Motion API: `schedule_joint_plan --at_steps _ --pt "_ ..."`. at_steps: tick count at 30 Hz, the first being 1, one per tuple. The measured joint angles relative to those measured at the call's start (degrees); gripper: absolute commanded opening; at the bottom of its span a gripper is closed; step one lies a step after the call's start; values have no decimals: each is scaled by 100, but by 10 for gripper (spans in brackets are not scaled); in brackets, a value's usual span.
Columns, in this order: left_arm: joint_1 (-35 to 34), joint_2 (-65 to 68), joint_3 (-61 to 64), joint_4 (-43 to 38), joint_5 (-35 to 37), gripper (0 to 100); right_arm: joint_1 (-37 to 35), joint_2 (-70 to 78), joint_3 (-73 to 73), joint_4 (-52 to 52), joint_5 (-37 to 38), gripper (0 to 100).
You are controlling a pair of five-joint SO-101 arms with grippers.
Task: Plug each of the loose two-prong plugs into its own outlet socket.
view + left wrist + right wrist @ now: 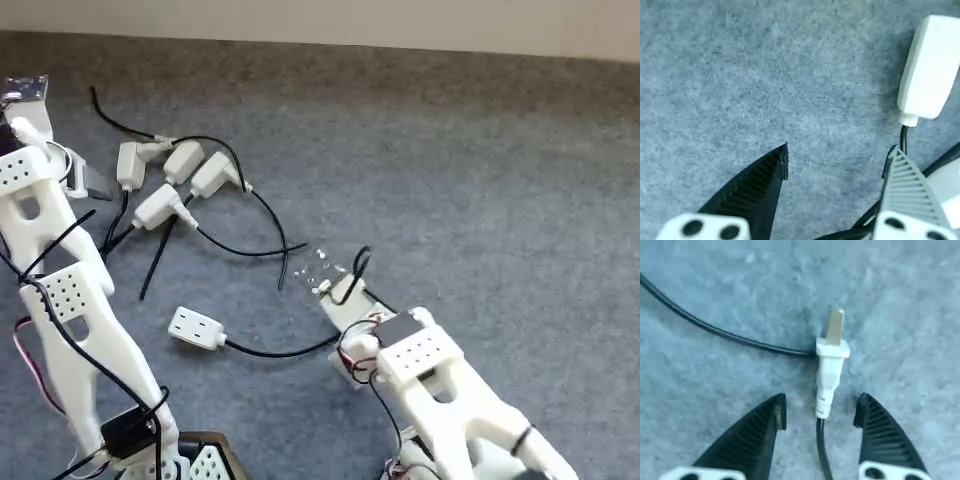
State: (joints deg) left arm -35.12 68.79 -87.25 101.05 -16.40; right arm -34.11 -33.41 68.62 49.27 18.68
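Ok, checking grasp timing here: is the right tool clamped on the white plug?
No, the right tool sits open, its fingers apart on either side of the white plug, which lies untouched on the grey carpet.

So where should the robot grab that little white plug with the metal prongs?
The small white two-prong plug lies flat on the grey felt, its metal prongs pointing away from the right pincer, whose open fingers flank it. Grip its plastic body behind the flange, coming straight down and squeezing its sides.
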Motion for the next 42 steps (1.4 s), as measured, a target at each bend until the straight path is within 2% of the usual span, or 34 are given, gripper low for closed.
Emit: schedule_joint_plan --at_steps 8,12,17,18,23,29,32,37,39,42 --pt "-246 0 0 0 -193 309 9 1231 -800 18 18 210" --pt "-264 0 0 0 -220 309 18 1477 -1108 264 325 197" --pt "-264 0 0 0 -229 309 35 1697 -1398 545 624 12" --pt "-264 0 0 0 -229 309 35 1714 -1433 545 668 2" --pt "-264 0 0 0 -229 307 26 1723 -1459 563 738 5" --pt "-325 0 0 0 -527 212 325 1732 -1688 835 1020 6" --pt "-316 0 0 0 -879 220 571 1732 -1934 1073 1046 6" --pt "-440 0 -229 0 -993 251 967 1732 -2198 1240 1055 6" --pt "-475 0 -264 0 -993 263 958 1732 -2391 1336 1029 6" --pt "-475 0 -264 0 -993 280 580 1732 -2875 1345 475 6"
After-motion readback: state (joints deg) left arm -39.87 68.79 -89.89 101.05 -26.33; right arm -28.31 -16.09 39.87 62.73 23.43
